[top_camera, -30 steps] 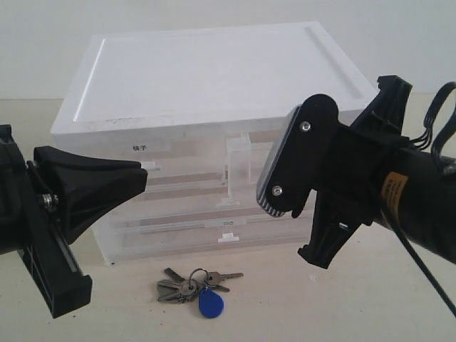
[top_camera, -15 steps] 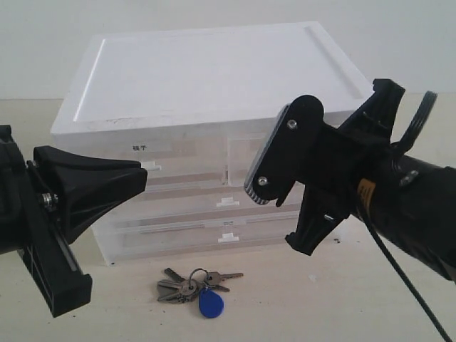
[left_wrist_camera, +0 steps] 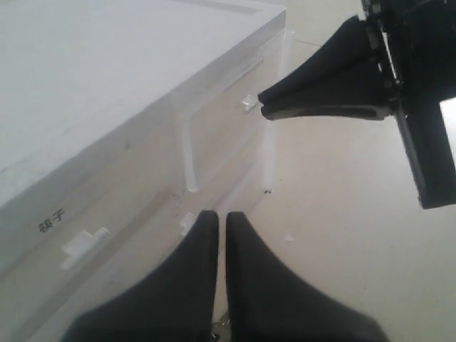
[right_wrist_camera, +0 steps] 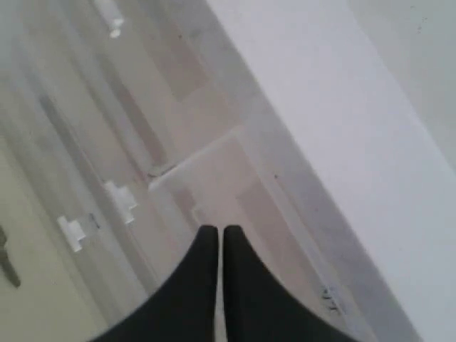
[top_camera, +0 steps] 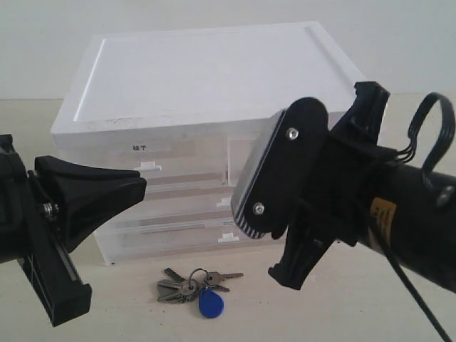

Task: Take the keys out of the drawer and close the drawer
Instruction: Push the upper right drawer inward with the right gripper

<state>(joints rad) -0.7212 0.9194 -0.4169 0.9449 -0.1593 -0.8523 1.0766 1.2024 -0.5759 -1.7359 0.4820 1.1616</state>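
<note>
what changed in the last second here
The right gripper pushed in toward the cabinet, sliding the open drawer back until it sits almost flush; I cannot tell whether it is fully shut. The keys lie on the table in front as before, and the left gripper has barely moved.

The left gripper (left_wrist_camera: 221, 215) sits at the lower left of the exterior view, fingers pressed together and pointing right. The right gripper (right_wrist_camera: 219, 229), likewise closed and empty, fills the frame's right half.
</note>
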